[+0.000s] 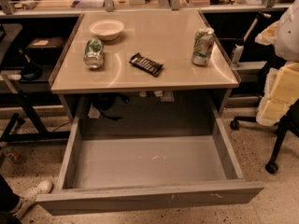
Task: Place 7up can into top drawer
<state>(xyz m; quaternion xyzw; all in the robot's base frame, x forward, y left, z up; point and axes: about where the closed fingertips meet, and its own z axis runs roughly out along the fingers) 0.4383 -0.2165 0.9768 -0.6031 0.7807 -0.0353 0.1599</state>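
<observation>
Drawer [149, 197] pulled well out below the table's [159, 80] front edge. Floor bare but for pale scuffs. Judged open and waiting for the can.

On the table, towards the front: dark snack wrapper [146, 64] at the middle, green can [94, 53] on its side to the left.

7up can [203, 46] stands upright by the table's right edge, well apart from the rest. A side approach looks unobstructed. Body white-silver with green patches, silver top.

Bowl [107, 29] at the table's far left.

Gripper partly in view at the upper right, fully open. Can not yet picked up.
</observation>
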